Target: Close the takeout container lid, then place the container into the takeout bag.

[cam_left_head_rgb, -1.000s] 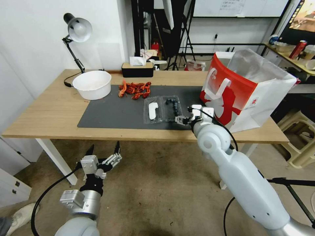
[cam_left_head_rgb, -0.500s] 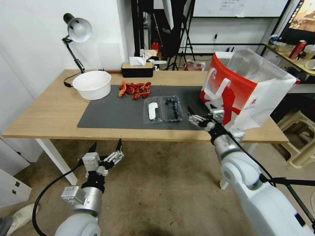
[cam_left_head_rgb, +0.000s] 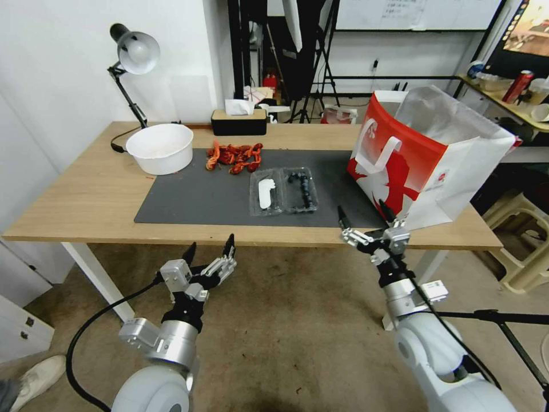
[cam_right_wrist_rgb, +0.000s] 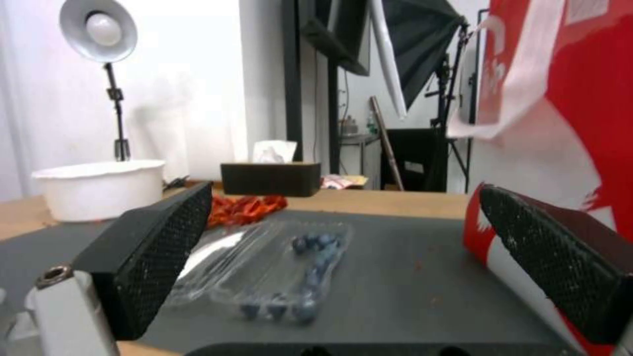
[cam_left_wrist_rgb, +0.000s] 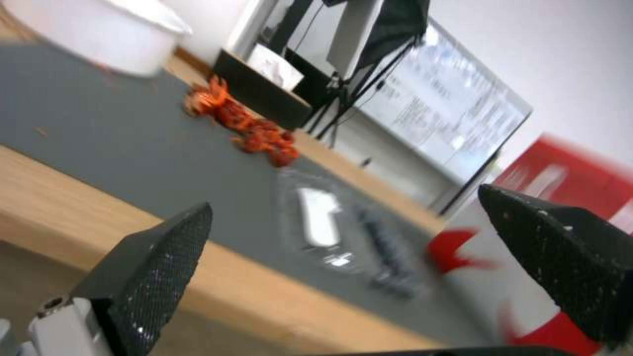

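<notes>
**Container open flat, both claws empty**

Right gripper [cam_left_head_rgb: 365, 215] fingers apart, at the table's front edge just before the takeout bag [cam_left_head_rgb: 426, 160]. Left gripper [cam_left_head_rgb: 209, 248] apart, in front of the table. Takeout container [cam_left_head_rgb: 284, 190] lies open on grey mat [cam_left_head_rgb: 194, 197], stickered lid [cam_left_head_rgb: 266, 193] beside the berries.
</notes>
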